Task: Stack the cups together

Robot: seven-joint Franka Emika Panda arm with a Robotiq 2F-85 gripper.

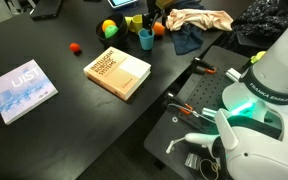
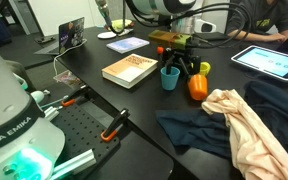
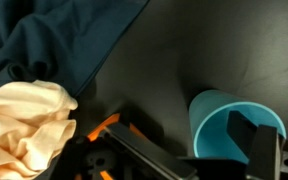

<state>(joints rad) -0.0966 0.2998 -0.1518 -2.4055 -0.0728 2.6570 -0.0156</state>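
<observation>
The teal-blue cup (image 1: 145, 39) (image 2: 170, 77) stands upright on the black table, open end up, between the tan book and the cloths. In the wrist view the teal-blue cup (image 3: 216, 118) fills the lower right. My gripper (image 1: 149, 20) (image 2: 179, 55) (image 3: 179, 138) is open and low over it, with one finger inside the cup's mouth and the other outside its wall. The orange cup (image 1: 159, 29) (image 2: 197, 87) lies close beside the teal one. The yellow-green cup (image 1: 134, 20) (image 2: 205, 68) sits just behind them.
A tan book (image 1: 117, 72) (image 2: 131, 68) lies near the cups. A peach cloth (image 2: 249, 125) (image 3: 24, 125) and a dark blue cloth (image 2: 199, 130) (image 3: 64, 40) lie on the other side. An orange ball (image 1: 109, 28) and a green ball in a black bowl, a small red ball (image 1: 74, 47), a blue-white book (image 1: 22, 90) and a tablet (image 2: 267, 62) are on the table.
</observation>
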